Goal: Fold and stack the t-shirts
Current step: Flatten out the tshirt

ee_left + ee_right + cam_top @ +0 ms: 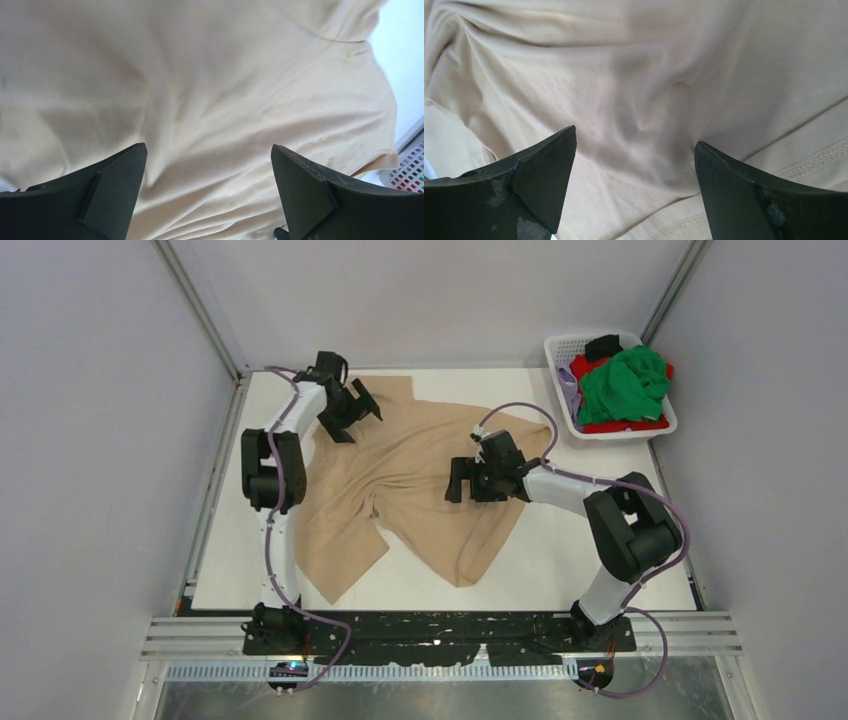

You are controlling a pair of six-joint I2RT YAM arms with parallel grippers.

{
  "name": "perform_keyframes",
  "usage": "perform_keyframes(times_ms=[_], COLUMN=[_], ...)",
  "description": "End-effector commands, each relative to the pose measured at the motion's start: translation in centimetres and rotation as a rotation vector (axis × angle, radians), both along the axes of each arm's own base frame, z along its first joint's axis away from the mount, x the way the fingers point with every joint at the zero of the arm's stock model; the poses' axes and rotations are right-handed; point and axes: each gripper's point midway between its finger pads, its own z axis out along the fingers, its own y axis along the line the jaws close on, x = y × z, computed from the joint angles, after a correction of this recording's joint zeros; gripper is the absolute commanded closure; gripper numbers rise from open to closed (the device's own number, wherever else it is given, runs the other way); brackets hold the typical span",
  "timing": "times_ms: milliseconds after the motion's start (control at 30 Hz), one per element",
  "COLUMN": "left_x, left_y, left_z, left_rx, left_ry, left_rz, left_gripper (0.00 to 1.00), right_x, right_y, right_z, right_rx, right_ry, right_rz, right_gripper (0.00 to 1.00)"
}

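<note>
A beige t-shirt [400, 480] lies crumpled and spread across the middle of the white table. My left gripper [355, 418] hovers over its far left corner, jaws wide open, nothing between them; its wrist view shows wrinkled beige cloth [210, 100] under the fingers [120, 180]. My right gripper [458, 482] is over the shirt's middle right part, also open and empty, with folded cloth and a stitched hem [814, 160] below its fingers [729, 185]. Green [625, 385], red [622, 425] and lilac [568, 383] t-shirts are heaped in the basket.
A white mesh basket [560, 345] stands at the back right corner of the table, a black item [603, 345] on top of its pile. Grey walls and metal posts close in the table on three sides. The arm bases sit at the near edge.
</note>
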Motion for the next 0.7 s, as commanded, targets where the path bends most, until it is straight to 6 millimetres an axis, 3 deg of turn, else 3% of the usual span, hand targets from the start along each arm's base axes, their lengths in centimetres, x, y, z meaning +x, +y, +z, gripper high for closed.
perform_keyframes(times_ms=[0, 133, 233, 400, 533, 667], left_x=[-2.4, -5.4, -7.5, -9.9, -11.0, -10.6], left_y=[0.8, 3.4, 6.0, 8.1, 7.4, 3.6], left_z=[2.5, 2.5, 3.3, 5.0, 6.0, 6.5], left_rx=[0.080, 0.200, 0.319, 0.391, 0.338, 0.154], left_ry=[0.029, 0.023, 0.037, 0.017, -0.058, -0.134], left_rz=[-0.035, -0.023, -0.015, 0.012, 0.007, -0.076], left_gripper=[0.00, 0.00, 0.00, 0.01, 0.00, 0.00], right_x=[-5.0, -2.3, -0.3, 0.4, 0.1, -0.4], right_y=[-3.6, -4.9, -4.6, -5.7, -7.9, -8.0], right_z=[-3.2, -1.1, 1.0, 2.5, 1.8, 1.1], right_rx=[-0.163, -0.274, -0.293, -0.367, -0.476, -0.475], right_ry=[0.136, 0.037, -0.023, -0.042, -0.004, 0.027], right_rz=[-0.027, -0.028, -0.031, -0.043, -0.102, -0.137], right_gripper=[0.05, 0.04, 0.05, 0.05, 0.04, 0.05])
